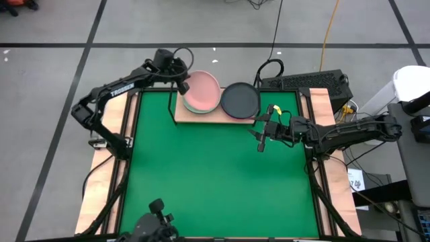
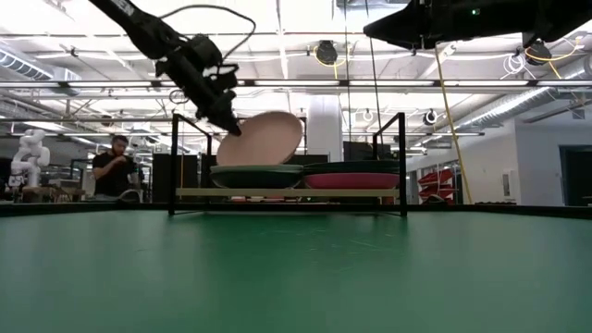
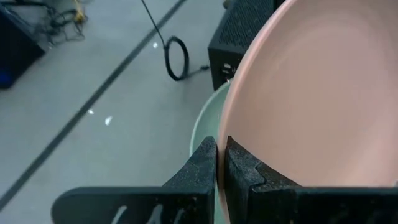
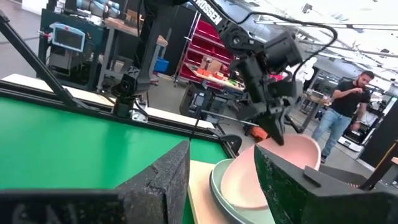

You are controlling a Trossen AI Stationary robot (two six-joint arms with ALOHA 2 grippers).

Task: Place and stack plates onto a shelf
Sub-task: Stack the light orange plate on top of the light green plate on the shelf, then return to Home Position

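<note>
Left claw (image 1: 181,83) clamped on tilted pale pink plate (image 1: 203,87) above shelf (image 1: 201,117), over mint plate (image 1: 200,108). Black plate (image 1: 240,99) beside it. Right claw (image 1: 261,139) open, empty, near shelf.

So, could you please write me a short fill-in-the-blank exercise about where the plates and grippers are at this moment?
1. The left gripper is shut on the rim of a pale ____ plate.
2. That plate is held ____, not flat, above the mint green plate.
3. The black plate lies on the ____.
4. The right gripper, over the green mat, holds ____.

Missing words: pink; tilted; shelf; nothing
</note>
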